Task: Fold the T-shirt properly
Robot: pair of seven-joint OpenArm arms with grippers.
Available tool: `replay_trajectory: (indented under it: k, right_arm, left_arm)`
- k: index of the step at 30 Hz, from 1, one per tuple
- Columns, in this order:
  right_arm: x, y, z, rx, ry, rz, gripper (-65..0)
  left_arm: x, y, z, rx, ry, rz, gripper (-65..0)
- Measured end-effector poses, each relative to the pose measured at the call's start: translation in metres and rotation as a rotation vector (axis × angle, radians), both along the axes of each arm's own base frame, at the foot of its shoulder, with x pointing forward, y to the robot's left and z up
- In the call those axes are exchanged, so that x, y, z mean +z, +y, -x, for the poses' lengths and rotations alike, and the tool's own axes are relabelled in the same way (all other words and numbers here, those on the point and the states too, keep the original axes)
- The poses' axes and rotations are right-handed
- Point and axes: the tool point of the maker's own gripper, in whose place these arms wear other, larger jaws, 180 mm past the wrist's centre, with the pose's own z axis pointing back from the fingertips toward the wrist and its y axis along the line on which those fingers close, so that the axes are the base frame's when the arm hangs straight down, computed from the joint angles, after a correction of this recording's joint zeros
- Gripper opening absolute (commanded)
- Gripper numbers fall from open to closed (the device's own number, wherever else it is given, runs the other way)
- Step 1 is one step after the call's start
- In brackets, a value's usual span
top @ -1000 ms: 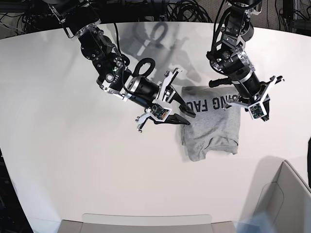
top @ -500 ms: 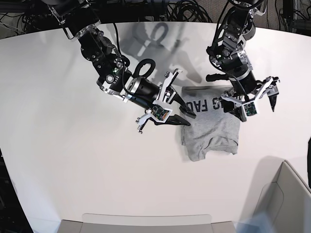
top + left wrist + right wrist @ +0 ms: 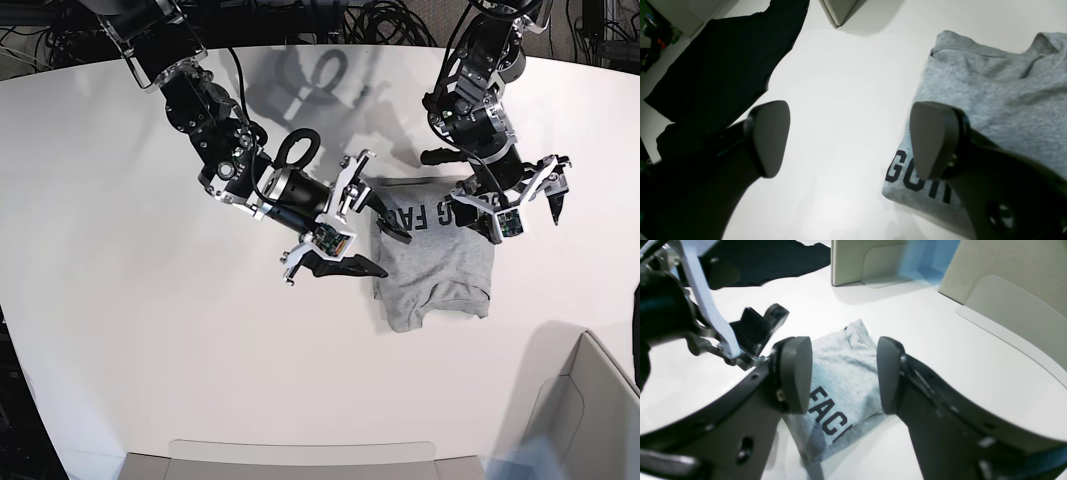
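T-shirt (image 3: 436,262) lay folded on the white table (image 3: 150,330); left gripper (image 3: 510,207) and right gripper (image 3: 385,248) flanked its edges, jaws spread, holding nothing.

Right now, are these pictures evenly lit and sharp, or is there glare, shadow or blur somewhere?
Base view: sharp, with dark arm shadows on the table behind the arms. Left wrist view: the bare table glares almost pure white, and the near fingers look soft. Right wrist view: the T-shirt lettering reads clearly, but the boxes behind are blurred, with a bluish smear.
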Motion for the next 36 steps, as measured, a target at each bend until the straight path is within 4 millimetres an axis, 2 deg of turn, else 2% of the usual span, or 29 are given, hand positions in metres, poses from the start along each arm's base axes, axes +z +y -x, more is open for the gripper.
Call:
replay_trajectory:
  k: [5,7,9,12,13,14,18,21,23,26,29,30,32,34,36]
  right_arm:
    - [0.001,0.000,-0.001,0.000,-0.004,0.000,-34.3]
    - [0.001,0.000,-0.001,-0.001,-0.003,-0.001,-37.9]
    - [0.000,-0.002,-0.001,-0.006,0.000,0.000,-47.5]
    - [-0.002,-0.010,-0.004,-0.038,0.018,-0.018,-64.4]
    - [-0.003,-0.015,-0.007,-0.060,0.024,-0.021,-65.0]
    - [-0.004,-0.019,-0.009,-0.080,0.031,-0.028,-65.0]
    - [0.002,-0.039,-0.020,-0.171,0.041,-0.063,-65.0]
    - [-0.001,-0.054,-0.017,-0.216,0.079,-0.012,-65.0]
    - [-0.002,-0.069,-0.011,-0.257,0.098,0.029,-65.0]
    - [0.005,-0.092,-0.003,-0.319,0.106,0.083,-65.0]
    - [0.008,-0.108,0.012,-0.362,0.130,0.116,-65.0]
    - [0.004,-0.114,0.017,-0.381,0.150,0.110,-65.0]
    - [-0.018,-0.131,0.026,-0.423,0.215,0.154,-65.0]
    - [-0.037,-0.149,0.039,-0.472,0.279,0.182,-65.0]
    - [-0.055,-0.159,0.055,-0.486,0.333,0.215,-65.0]
  left_arm:
    - [0.001,0.002,0.000,-0.003,0.001,-0.010,-13.0]
    - [0.001,0.002,0.000,-0.002,0.001,-0.010,-19.3]
    - [0.001,0.002,0.000,-0.003,0.000,-0.010,-32.8]
    - [0.001,0.003,0.000,0.000,0.000,-0.009,-56.6]
    - [0.001,0.003,0.000,0.002,0.001,-0.007,-63.2]
    - [0.002,0.004,0.000,0.003,-0.002,-0.012,-65.0]
    - [0.001,0.004,0.000,0.004,0.000,-0.008,-65.0]
    - [0.004,0.004,0.000,0.004,-0.005,0.000,-65.0]
    - [0.014,0.006,0.004,0.008,-0.029,0.027,-65.0]
    - [0.018,0.025,0.018,0.040,-0.042,0.064,-65.0]
    - [0.001,0.053,0.034,0.084,0.051,0.132,-65.0]
    - [0.001,0.065,0.041,0.123,0.052,0.131,-65.0]
    - [0.000,0.078,0.048,0.133,0.070,0.130,-65.0]
    - [-0.004,0.078,0.053,0.116,0.092,0.144,-65.0]
    - [-0.019,0.073,0.063,0.086,0.151,0.177,-65.0]
